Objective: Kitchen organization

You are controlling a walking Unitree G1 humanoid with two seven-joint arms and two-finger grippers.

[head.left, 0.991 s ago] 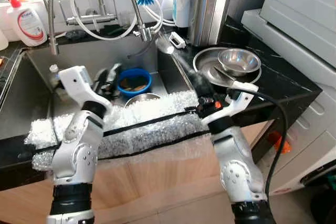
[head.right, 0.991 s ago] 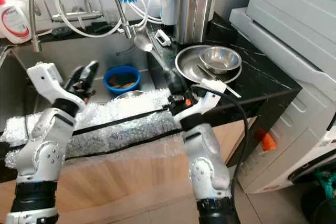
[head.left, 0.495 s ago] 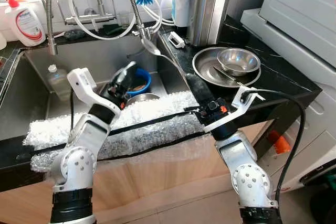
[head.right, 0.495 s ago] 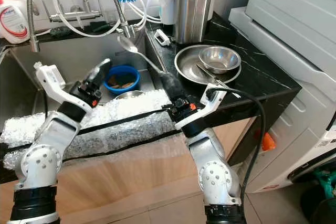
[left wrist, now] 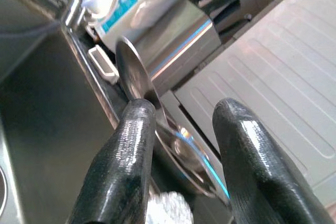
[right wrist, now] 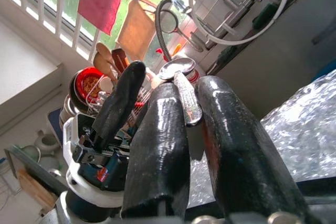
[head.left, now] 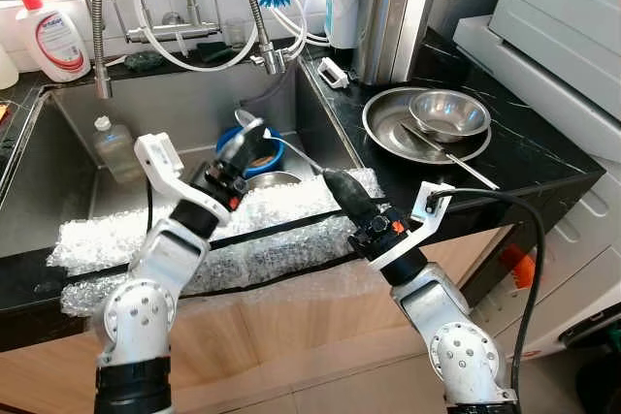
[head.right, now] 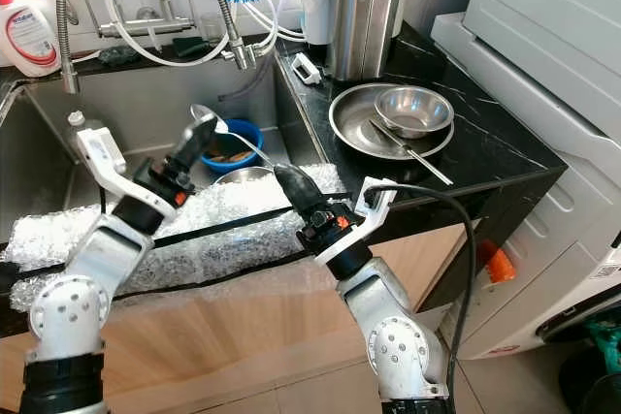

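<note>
Above the sink point(head.left: 58, 191), open air is lying between the raised left gripper point(head.left: 243, 145) and the hanging faucet hose point(head.left: 97, 26). The spoon point(head.right: 233, 136), pinched by the right gripper point(head.right: 291, 188), is crossing that gap, with the blue bowl point(head.left: 254, 147) and 1 bottle point(head.left: 114, 147) crowding the basin below.

The black tabletop point(head.left: 543, 157) carries a steel plate point(head.left: 388, 128) holding a bowl point(head.left: 448, 113), a tall steel canister point(head.left: 393, 12), and bubble wrap along its front edge.
</note>
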